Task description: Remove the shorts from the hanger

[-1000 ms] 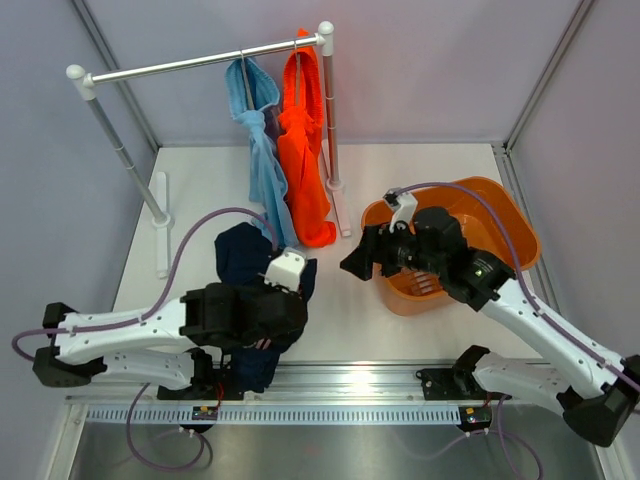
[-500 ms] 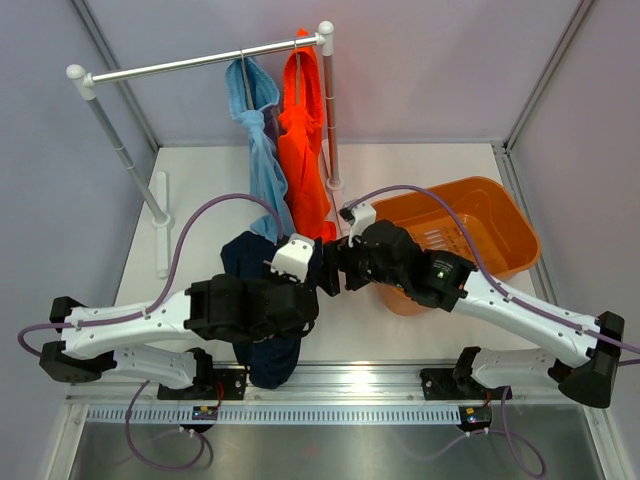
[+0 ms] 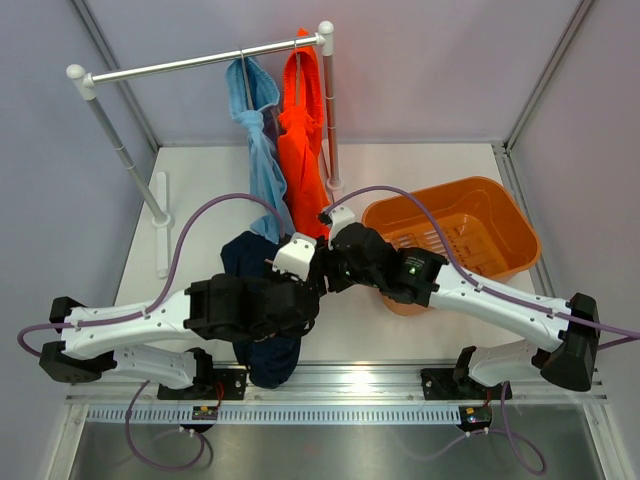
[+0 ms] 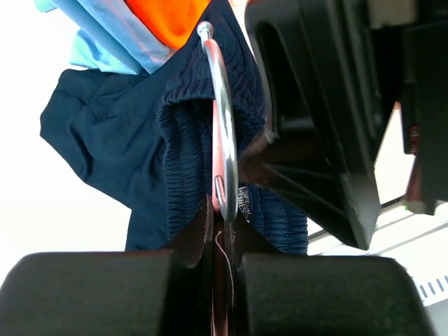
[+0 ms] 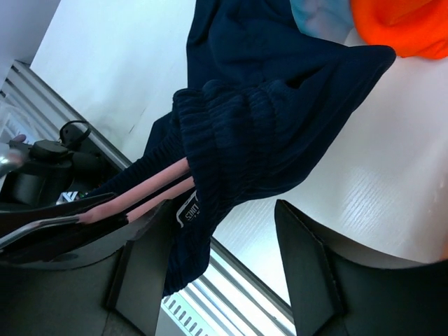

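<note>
The dark navy shorts (image 3: 246, 258) hang by their ribbed waistband on a pink hanger (image 5: 147, 192) with a metal hook (image 4: 222, 140). My left gripper (image 4: 222, 231) is shut on the hanger's neck and holds it above the table's near middle. My right gripper (image 5: 222, 210) is open, one finger (image 5: 150, 266) beside the waistband (image 5: 210, 140), the other finger apart from it. The two grippers almost meet in the top view (image 3: 318, 277). The light blue shorts (image 3: 262, 150) and the orange shorts (image 3: 303, 150) hang on the rack rail (image 3: 190, 64).
An orange basket (image 3: 500, 215) stands at the right. The rack's right post (image 3: 329, 120) and left foot (image 3: 161, 222) stand on the table. An aluminium rail (image 3: 350, 378) runs along the near edge.
My right arm has swung left from the basket to the navy shorts' waistband. My left arm has shifted a little right with the hanger, then held still.
</note>
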